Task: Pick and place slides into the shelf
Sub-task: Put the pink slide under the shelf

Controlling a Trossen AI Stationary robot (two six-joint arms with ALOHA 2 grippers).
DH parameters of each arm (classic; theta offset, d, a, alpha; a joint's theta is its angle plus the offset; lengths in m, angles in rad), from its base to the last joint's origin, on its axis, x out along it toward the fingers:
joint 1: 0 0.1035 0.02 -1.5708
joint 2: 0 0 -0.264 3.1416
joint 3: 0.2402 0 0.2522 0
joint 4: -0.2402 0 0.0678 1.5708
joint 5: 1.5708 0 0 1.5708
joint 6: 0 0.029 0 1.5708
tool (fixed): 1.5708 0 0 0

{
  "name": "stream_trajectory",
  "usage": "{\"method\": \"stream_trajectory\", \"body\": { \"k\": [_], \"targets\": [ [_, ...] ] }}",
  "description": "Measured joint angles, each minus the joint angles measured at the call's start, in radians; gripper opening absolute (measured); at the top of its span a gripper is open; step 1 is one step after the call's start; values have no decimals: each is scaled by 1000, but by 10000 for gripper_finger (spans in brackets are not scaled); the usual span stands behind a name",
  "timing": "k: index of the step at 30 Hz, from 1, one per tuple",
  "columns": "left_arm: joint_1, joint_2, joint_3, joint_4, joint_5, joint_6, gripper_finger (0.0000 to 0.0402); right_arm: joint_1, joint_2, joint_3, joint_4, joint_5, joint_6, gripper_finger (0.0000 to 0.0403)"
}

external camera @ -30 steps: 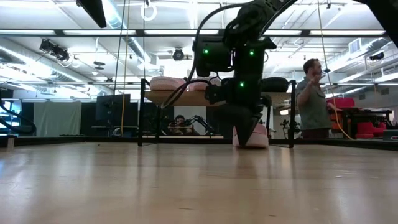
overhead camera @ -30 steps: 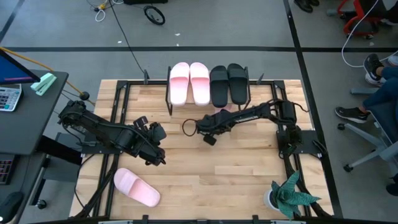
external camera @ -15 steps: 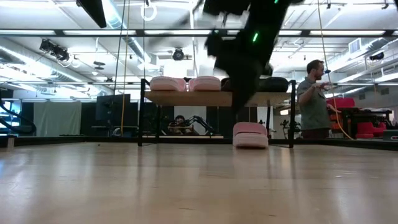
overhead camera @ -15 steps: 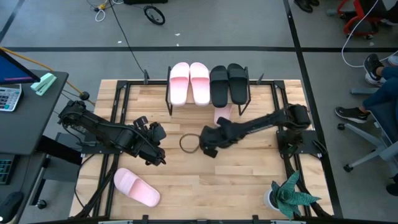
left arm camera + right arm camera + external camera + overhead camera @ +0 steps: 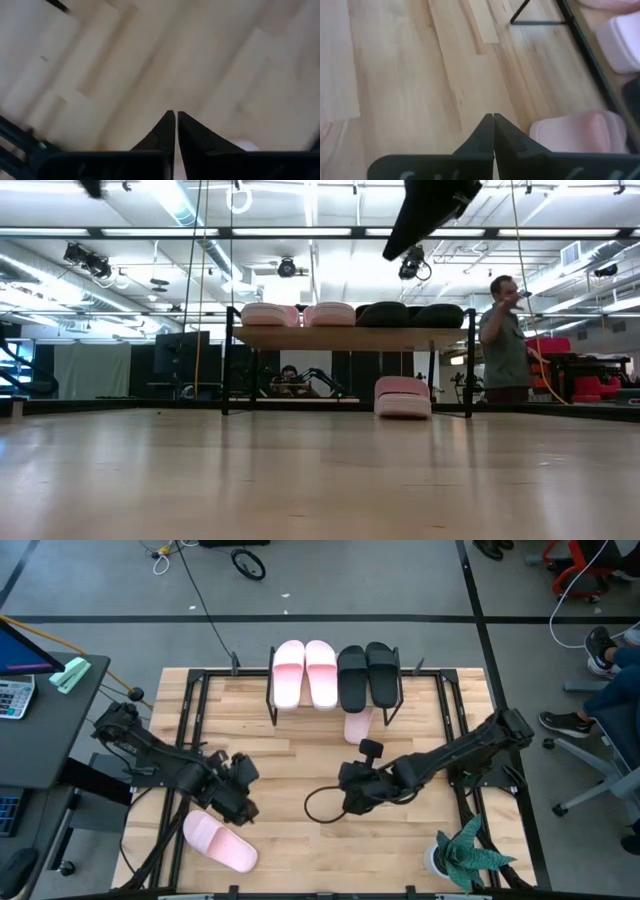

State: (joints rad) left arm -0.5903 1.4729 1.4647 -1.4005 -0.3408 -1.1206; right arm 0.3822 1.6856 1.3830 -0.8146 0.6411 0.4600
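Observation:
The shelf (image 5: 271, 690) stands at the table's far middle. Two light pink slides (image 5: 305, 672) and two black slides (image 5: 366, 675) lie side by side on its top board (image 5: 350, 337). A third pink slide (image 5: 357, 725) rests on the table under the shelf's near edge; it also shows in the low view (image 5: 402, 396) and the right wrist view (image 5: 580, 132). A fourth pink slide (image 5: 220, 842) lies sole down at the near left. My left gripper (image 5: 241, 803) is shut and empty, just beyond that slide. My right gripper (image 5: 349, 800) is shut and empty over the table's middle.
A potted plant (image 5: 462, 855) stands at the near right corner. A black cable loop (image 5: 320, 806) hangs by my right gripper. A person (image 5: 503, 340) stands in the room beyond the table. Bare wood lies between the two grippers.
My right gripper has drawn back from the pink slide under the shelf toward the table's near edge and has risen to the top of the low view; the slide stays on the table. My left gripper has moved toward the near left, closer to the pink slide there.

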Motion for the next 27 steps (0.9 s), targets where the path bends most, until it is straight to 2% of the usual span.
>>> {"method": "stream_trajectory", "body": {
  "k": [3, 6, 14, 17, 21, 27],
  "targets": [
    [-44, 30, 0, 19, 69, -73, 40, 8, -13, 0, 0, 11, -35, 3],
    [-98, 80, 1, 35, 95, -194, 56, 8, -13, 0, -10, 13, -64, 3],
    [-200, 315, 0, 39, 145, -307, 114, 7, -12, 0, -54, 13, -146, 4],
    [-200, 383, 0, 34, 271, -386, 137, 7, -12, 0, -56, 13, -149, 4],
    [-199, 446, 0, 19, 460, -385, 167, 7, -12, 0, -70, 13, -150, 4],
    [-198, 480, 0, -95, 490, -497, 189, 7, -12, 0, -83, 13, -175, 5]
  ]
}}
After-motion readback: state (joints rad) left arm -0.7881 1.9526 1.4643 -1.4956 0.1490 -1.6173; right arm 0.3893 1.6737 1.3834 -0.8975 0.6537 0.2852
